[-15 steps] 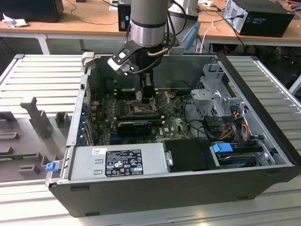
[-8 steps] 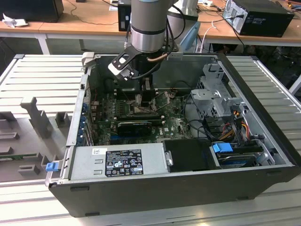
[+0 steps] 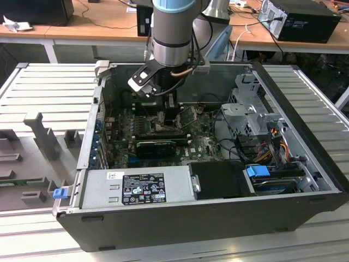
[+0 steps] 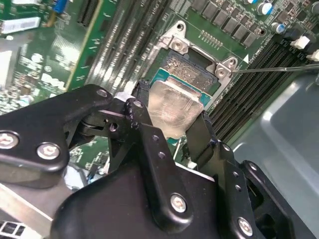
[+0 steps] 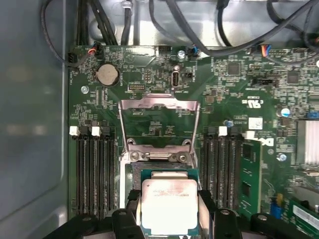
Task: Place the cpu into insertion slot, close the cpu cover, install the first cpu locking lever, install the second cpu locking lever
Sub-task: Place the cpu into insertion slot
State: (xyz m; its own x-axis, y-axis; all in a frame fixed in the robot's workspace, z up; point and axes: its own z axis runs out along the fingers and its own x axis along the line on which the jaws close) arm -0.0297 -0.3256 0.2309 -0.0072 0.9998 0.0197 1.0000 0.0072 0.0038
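My gripper is shut on the cpu, a pale square chip on a green base held by two opposite edges between the black fingers. The chip hangs close over the insertion slot, whose grey-gold centre shows beyond the chip's far edge. I cannot tell whether chip and socket touch. In the first wrist view the cpu covers the near part of the socket, and the cpu cover stands folded open on the far side, its window showing the board behind. In the exterior view the gripper reaches down into the open computer case.
Rows of memory slots flank the socket on both sides. A thin metal lever sticks out beside the socket's corner. A black card, the power supply and drive cages crowd the case, with cables on the exterior view's right.
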